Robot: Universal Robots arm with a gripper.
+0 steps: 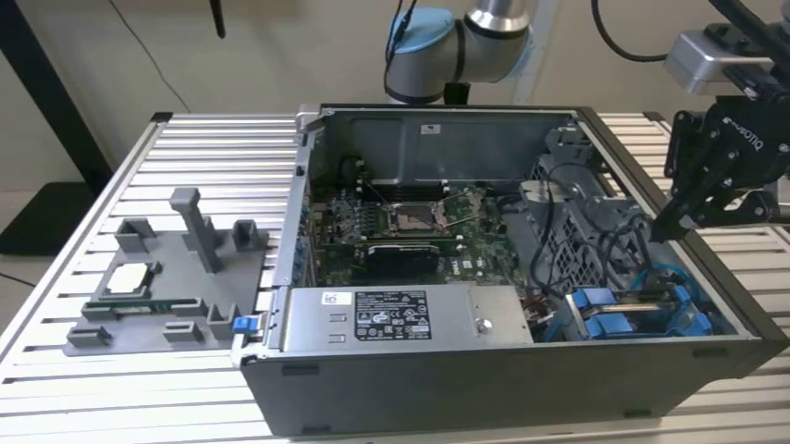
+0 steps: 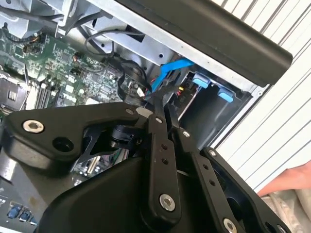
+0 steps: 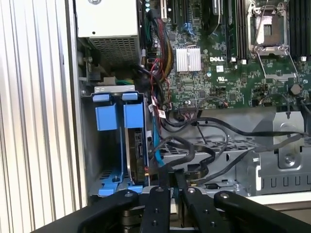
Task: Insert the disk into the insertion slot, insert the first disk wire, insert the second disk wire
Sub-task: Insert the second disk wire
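The disk (image 3: pixel 137 145) stands edge-on in the insertion slot (image 3: pixel 103 160), the grey bay with blue rails and tabs. In the exterior view the disk (image 1: pixel 632 300) lies between blue caddy parts in the slot (image 1: pixel 697 326), at the case's front corner on the exterior view's right. A thin blue disk wire (image 3: pixel 154 138) loops beside the disk, below my gripper (image 3: pixel 170 174). My black gripper (image 1: pixel 674 228) hovers above that side of the case. Its fingers (image 2: pixel 156 127) are drawn together.
Inside the open case are a green motherboard (image 1: pixel 408 217), a long grey power-supply box (image 1: pixel 408 316) and loose black cables (image 1: pixel 571 217). A grey fixture (image 1: pixel 173 277) with small parts sits on the slatted table at the exterior view's left. A person's hand (image 2: pixel 293 180) shows beside the case.
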